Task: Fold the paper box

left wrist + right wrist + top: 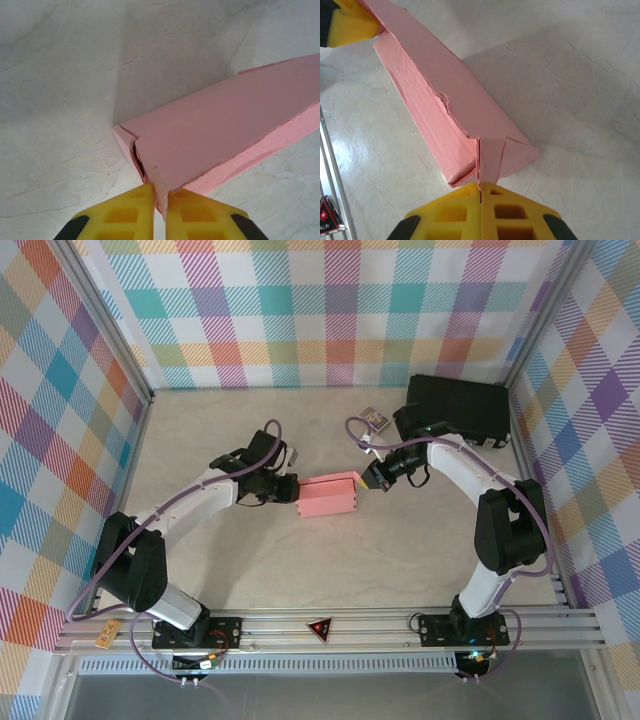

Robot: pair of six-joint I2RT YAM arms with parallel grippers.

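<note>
Paper box (328, 495) sits between left claw (160, 194) and right claw (481, 192), each clenched on one end flap, both arms bent low inward.

Bare table (300, 570) lay open on the near side of the paper box (328, 495) and behind it, but both ends were blocked: the left gripper (296, 490) pinched one, the right gripper (364, 478) the other. A black case (460, 408) and a small card pack (376, 420) crowded the far right corner
</note>
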